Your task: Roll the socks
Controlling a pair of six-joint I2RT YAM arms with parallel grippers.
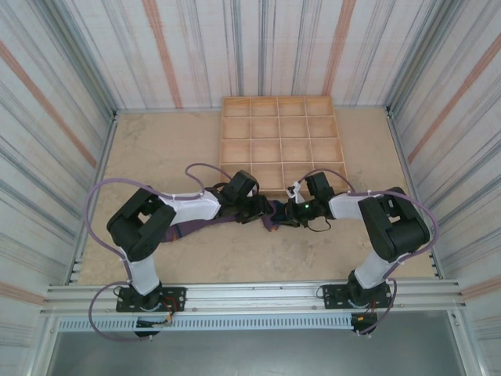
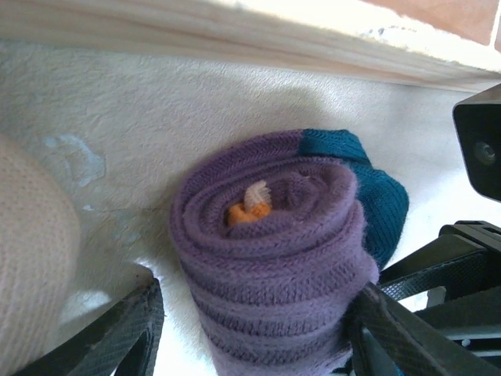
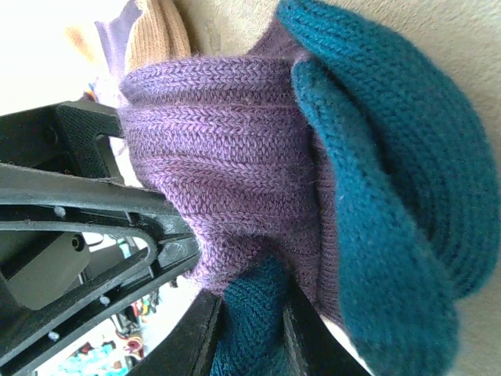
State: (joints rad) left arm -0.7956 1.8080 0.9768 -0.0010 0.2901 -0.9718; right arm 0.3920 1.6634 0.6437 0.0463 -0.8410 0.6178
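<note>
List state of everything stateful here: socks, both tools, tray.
socks: rolled into a tight bundle, orange cuff at the core, lying on the table
left tool: open, straddling the bundle, one finger touching it
right tool: shut on the socks, pinching teal knit
wooden tray: flat on the table, compartments empty

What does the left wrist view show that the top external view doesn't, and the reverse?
Left wrist: the sock roll end-on, its spiral wound around an orange scrap, with the left gripper straddling it. Top external: the whole compartmented wooden tray, and the right gripper meeting the roll from the opposite side. Shared: the roll lying just in front of the tray's near edge.
</note>
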